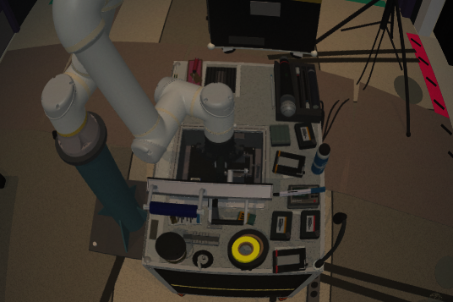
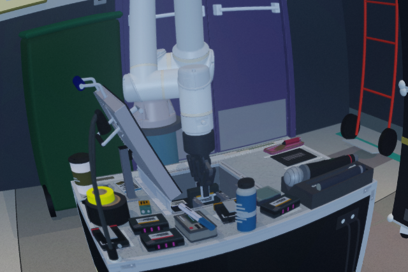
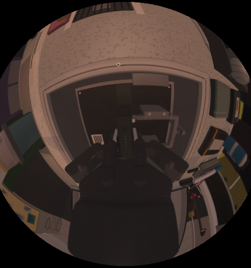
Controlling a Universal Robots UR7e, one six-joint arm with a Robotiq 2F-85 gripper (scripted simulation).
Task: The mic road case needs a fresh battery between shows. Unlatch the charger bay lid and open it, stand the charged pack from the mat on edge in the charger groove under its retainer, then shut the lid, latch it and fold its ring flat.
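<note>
My gripper [image 3: 124,150] [image 2: 204,187] reaches straight down into the open charger bay [image 1: 219,158] in the middle of the case top. The bay lid [image 2: 135,144] [image 1: 209,190] stands raised and tilted back on the near side, its blue-handled latch [image 2: 79,82] at the top edge. Between the fingers a thin dark battery pack [image 3: 124,130] with a row of small green lights stands on edge, low in the bay beside a grey retainer bracket [image 3: 155,113]. The gripper is closed on this pack.
A tray with a microphone [image 2: 326,172] sits at the far right of the case top. A blue bottle [image 2: 246,205], other battery packs [image 2: 280,204] [image 2: 148,223], a pen on a grey device [image 2: 197,219], a tape roll [image 2: 103,205] and a gooseneck stand [image 2: 99,190] crowd the surface around the bay.
</note>
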